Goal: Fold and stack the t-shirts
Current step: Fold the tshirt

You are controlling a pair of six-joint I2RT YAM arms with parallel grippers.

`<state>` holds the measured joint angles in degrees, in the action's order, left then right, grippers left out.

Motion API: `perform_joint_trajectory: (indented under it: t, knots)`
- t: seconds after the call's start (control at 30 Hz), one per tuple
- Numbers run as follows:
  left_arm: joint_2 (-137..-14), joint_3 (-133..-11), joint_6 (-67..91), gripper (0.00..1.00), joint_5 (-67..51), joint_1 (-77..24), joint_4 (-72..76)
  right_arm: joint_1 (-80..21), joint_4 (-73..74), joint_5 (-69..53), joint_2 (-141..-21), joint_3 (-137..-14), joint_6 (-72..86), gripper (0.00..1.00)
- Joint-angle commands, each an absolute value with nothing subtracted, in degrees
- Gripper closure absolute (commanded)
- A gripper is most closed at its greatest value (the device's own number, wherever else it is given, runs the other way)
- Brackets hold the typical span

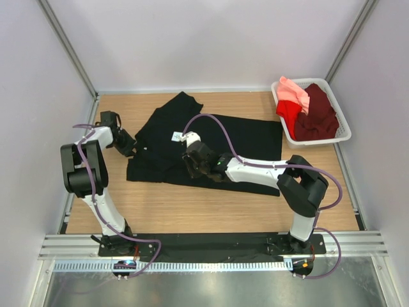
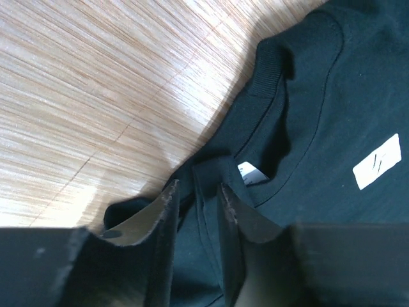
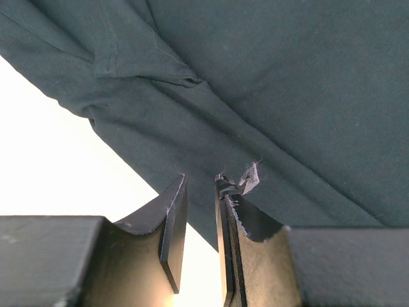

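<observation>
A light wooden table sits between pale walls; a white slatted basket stands in its far right corner, well apart from both arms; in it lie a salmon-pink t-shirt on the far left side, a red t-shirt just beneath it, and a maroon t-shirt heaped across the rest. A purple cable arches from the right arm over the middle of the table; nothing else lies between the grippers and the cloth.

The black t-shirt lies spread across the middle of the table, rumpled on its left half, with one part reaching toward the far edge; its small white label faces up, just beyond the right arm's wrist. The left gripper is at the shirt's left edge, close to the ribbed collar; a raised fold of black cloth fills the narrow gap between its fingers, which are still closing on it; a white neck tag shows just beyond the fingertips. The right gripper is low over the shirt's middle, toward the near hem; its fingers stand a little apart, and the hem edge crosses the gap at their tips, with bright surface showing through lower down; whether the cloth is actually clamped there I cannot tell. A frayed wisp clings to the tip of one of its fingers.
</observation>
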<state>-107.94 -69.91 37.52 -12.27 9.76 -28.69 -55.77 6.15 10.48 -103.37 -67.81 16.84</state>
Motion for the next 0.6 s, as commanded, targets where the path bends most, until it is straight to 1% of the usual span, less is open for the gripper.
perform_joint_trajectory:
  t: [0.0,0.13,0.3,0.47,0.57]
  knots:
    - [-108.2,-71.2,38.4,0.7,-13.4,9.7,-26.1,-55.9,2.6,11.9,-100.1,-67.4,18.1,0.7]
    - [-108.0,-71.6,38.8,0.78,-12.8,9.4,-25.5,-55.9,2.0,11.2,-99.9,-66.7,19.0,0.7]
    - [-108.5,-72.2,38.8,0.86,-12.7,9.0,-25.4,-55.9,1.9,11.4,-99.5,-66.0,19.2,0.7]
    - [-107.5,-72.2,39.0,0.99,-12.0,8.2,-25.4,-55.8,1.5,11.2,-99.5,-65.7,19.4,0.7]
    - [-106.3,-72.7,39.6,1.0,-11.7,7.6,-25.5,-55.9,1.1,11.3,-99.6,-65.9,19.2,0.69]
